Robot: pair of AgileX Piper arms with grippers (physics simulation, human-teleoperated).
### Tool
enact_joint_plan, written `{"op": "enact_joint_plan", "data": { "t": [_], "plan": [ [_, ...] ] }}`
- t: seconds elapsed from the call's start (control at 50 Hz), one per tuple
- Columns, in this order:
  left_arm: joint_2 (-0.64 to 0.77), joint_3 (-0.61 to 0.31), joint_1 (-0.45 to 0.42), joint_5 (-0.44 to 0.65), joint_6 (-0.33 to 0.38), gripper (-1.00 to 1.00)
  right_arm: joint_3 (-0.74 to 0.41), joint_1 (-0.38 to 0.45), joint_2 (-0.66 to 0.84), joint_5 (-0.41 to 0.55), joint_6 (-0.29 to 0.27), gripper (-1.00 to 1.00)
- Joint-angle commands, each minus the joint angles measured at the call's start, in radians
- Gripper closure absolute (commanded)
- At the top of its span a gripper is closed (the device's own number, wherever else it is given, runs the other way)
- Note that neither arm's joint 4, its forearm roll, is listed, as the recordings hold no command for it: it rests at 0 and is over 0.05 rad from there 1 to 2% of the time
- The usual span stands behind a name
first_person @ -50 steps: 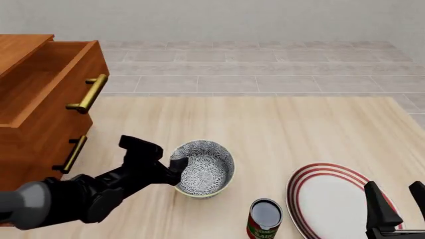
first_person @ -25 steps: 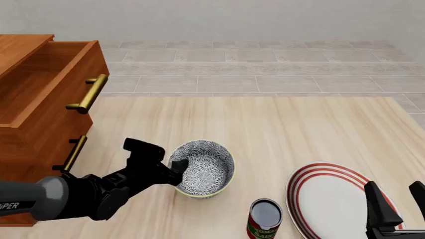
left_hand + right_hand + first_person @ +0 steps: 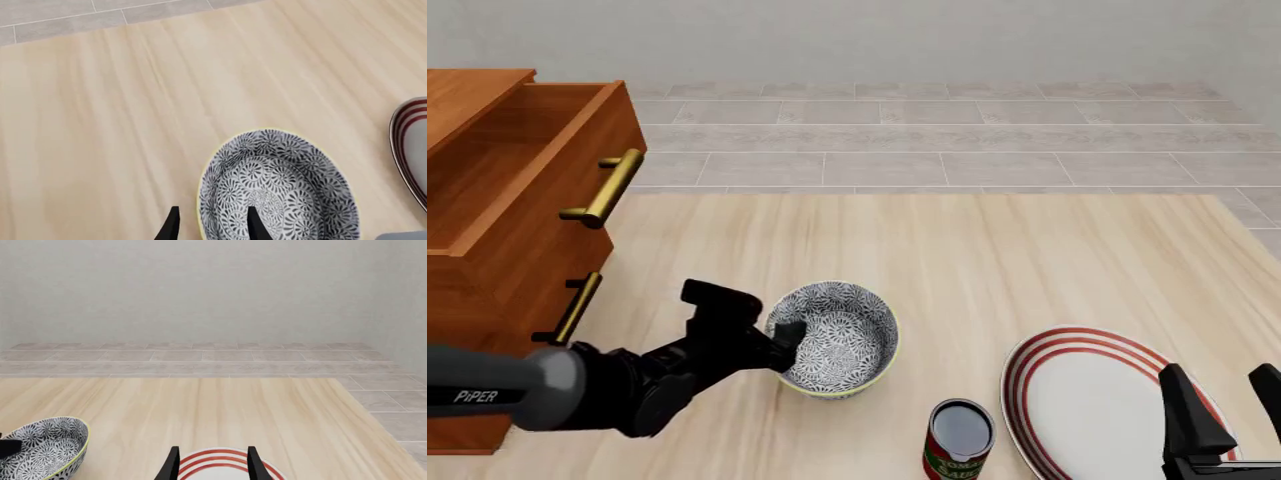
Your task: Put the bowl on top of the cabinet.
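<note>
Left arm lower; grey-floral bowl [image 3: 838,338] upright.

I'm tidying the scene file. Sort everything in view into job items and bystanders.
Job items:
- round grey-and-white floral bowl, left gripper straddling its near-left rim
- large reddish-brown wooden cabinet, top drawer open

Bystanders:
- flat white plate with red rings
- red-labelled can
- right gripper, idle over plate
</note>
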Motion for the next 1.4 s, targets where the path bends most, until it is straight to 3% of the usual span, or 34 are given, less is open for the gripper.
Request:
{"op": "enact_joint_plan", "data": {
  "t": [0.02,0.3,0.32,0.34,0.72,1.4],
  "plan": [
    [0.033,-0.018,0.001,-0.006,-0.001,-1.0,0.0,0.0,0.0,0.0,0.0,-1.0],
    [0.065,-0.031,0.01,-0.028,-0.005,-1.0,0.0,0.0,0.0,0.0,0.0,-1.0],
    [0.052,-0.027,0.027,-0.034,0.025,1.0,0.0,0.0,0.0,0.0,0.0,-1.0],
    [0.071,-0.034,0.009,-0.019,-0.011,1.0,0.0,0.0,0.0,0.0,0.0,-1.0],
    [-0.018,0.008,0.02,-0.014,-0.021,1.0,0.0,0.0,0.0,0.0,0.0,-1.0],
    [-0.438,0.104,-0.026,0.171,-0.028,1.0,0.0,0.0,0.0,0.0,0.0,-1.0]
  ]
}}
